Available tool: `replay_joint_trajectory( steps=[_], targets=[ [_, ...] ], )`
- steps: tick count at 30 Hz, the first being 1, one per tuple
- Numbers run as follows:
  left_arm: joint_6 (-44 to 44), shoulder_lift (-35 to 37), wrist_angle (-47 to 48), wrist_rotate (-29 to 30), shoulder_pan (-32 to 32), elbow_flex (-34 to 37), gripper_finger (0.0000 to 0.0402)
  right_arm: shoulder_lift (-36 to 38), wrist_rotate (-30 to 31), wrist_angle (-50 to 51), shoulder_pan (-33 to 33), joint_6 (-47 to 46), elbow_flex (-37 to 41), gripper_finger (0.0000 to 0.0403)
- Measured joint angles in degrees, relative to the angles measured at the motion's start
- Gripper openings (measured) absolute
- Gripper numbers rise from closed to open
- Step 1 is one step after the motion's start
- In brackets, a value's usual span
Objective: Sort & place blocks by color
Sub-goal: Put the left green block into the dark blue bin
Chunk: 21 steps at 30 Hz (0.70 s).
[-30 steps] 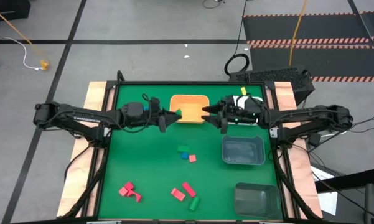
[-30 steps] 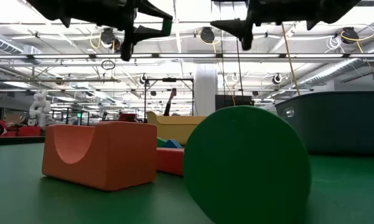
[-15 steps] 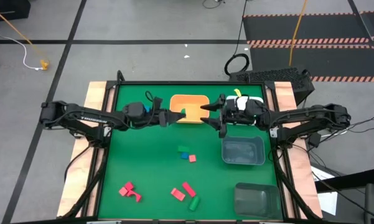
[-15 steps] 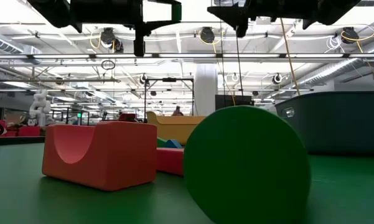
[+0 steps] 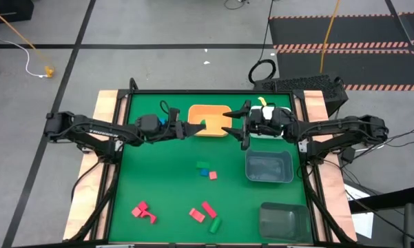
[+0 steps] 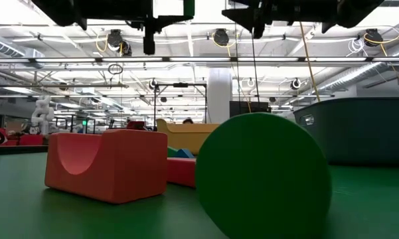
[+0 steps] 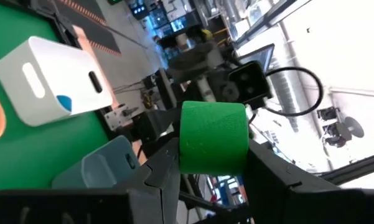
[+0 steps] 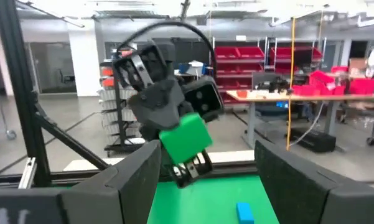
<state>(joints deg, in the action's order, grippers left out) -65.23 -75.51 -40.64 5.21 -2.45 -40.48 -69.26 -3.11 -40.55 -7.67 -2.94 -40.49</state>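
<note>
My left gripper [image 5: 198,127] [image 7: 213,171] is shut on a green block [image 5: 204,124] [image 7: 213,137] and hangs over the orange bin [image 5: 210,114]. My right gripper [image 5: 241,126] [image 8: 202,186] is open and faces it across the bin's right edge; its wrist view shows the same green block [image 8: 185,140] between the left fingers. Other blocks lie flat on the green mat: a green, blue and red cluster [image 5: 205,169], red pieces [image 5: 143,211], and red and green pieces [image 5: 205,215]. The low view shows a red arched block [image 6: 106,162] and a green cylinder [image 6: 262,176] close up. My left gripper pinches the green block by its two opposite sides [image 7: 188,158] between both fingers. The fingers come in level from the table's left. The block is lifted clear, in the air above the orange bin.
A white bin [image 5: 274,116] sits under my right arm near the far edge. Two grey bins [image 5: 268,167] [image 5: 284,220] stand along the right side. The mat's middle and left have open room between the block clusters.
My left gripper has barely moved, keeping the green block above the orange bin's left part. The block has stayed shut between its fingers throughout.
</note>
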Motion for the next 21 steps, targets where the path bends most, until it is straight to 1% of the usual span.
replay_joint_trajectory(
  steps=[4, 7, 10, 14, 18, 21],
  targets=[
    [1.24, -0.35, 0.12, 1.94, 1.05, -0.47, 0.0135, -0.04, -0.40, 3.78, -0.02, -0.68, 0.00, 0.0270],
    [0.76, -1.45, -0.42, 3.96, 1.48, -0.60, 0.0135, -0.02, -3.93, 3.91, 0.25, -0.05, 0.00, 0.0277],
    [-1.92, -3.25, -0.44, 4.41, 1.81, -1.00, 0.0135, -0.02, -7.43, 3.79, 0.29, 3.74, 0.00, 0.0279],
    [-3.95, -7.66, -0.21, 4.31, 2.79, -3.72, 0.0135, -0.48, -7.57, 2.33, 0.29, 10.30, -0.02, 0.0275],
    [-3.02, -10.97, -1.83, 3.87, 3.37, -7.36, 0.0136, -1.95, -7.57, 1.84, 0.29, 10.36, -0.02, 0.0273],
    [-1.61, -11.56, -1.29, 2.38, 3.30, -8.77, 0.0136, -2.92, -7.65, 1.24, 0.31, 9.67, -0.04, 0.0273]
  ],
)
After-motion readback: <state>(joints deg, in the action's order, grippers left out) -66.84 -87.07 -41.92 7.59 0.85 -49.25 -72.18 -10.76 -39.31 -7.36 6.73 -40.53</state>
